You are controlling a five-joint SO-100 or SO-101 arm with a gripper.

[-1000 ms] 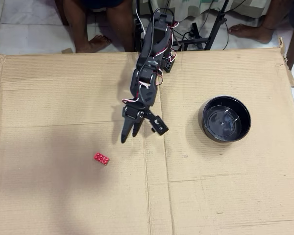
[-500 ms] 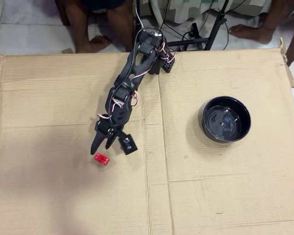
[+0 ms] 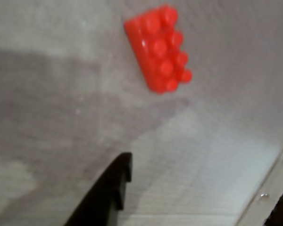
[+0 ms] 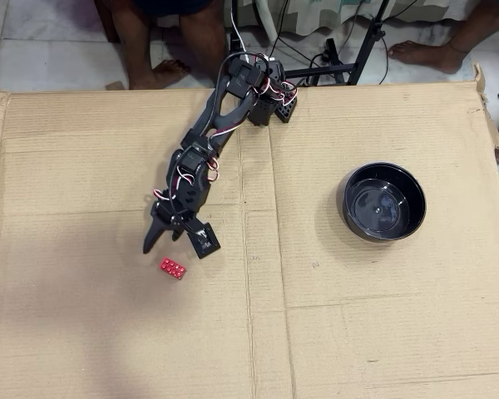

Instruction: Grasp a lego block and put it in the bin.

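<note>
Swung left and lower across the overhead frame since the earlier shots, the gripper point(image 4: 165, 238) hung with jaws apart just above-left of the lego block point(image 4: 173, 268) on the cardboard point(image 4: 358, 332) — light, rigid, slick — best pinched across its long sides.

1. The brick point(image 4: 173, 268) is small, bright red, studs up, lying flat and slanted on the cardboard, left of centre.
2. The bowl point(image 4: 382, 202) is round, glossy black, upright and empty, far right.
</note>
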